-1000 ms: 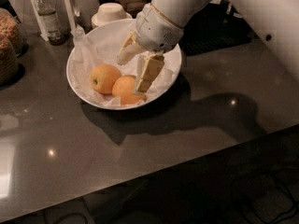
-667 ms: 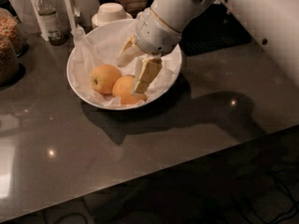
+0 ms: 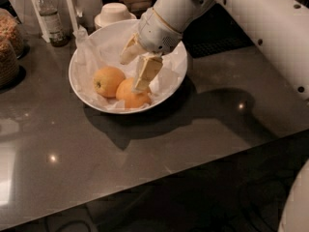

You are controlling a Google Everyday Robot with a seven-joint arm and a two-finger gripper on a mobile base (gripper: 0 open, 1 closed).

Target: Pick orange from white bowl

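Gripper (image 3: 132,74) is down inside the bowl (image 3: 181,76), fingers spread apart and holding nothing, with one finger right over the orange (image 3: 131,96). That orange sits near the bowl's front edge, next to a second orange (image 3: 107,80). So I'd say the squeeze and lift are both left to do.

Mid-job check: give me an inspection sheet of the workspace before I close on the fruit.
Surface: dark glossy counter, light reflections on it.
Job's things: orange lies in the paper-lined white bowl, touching a second orange with a stem dimple.
Clutter: bottle, upturned cream bowl and jar, behind and left of the white bowl.
Claw: open, inside the white bowl, right over the orange.
Cables: dark ones below the counter edge.
Surroundings: dark below the counter edge; no other detail readable.
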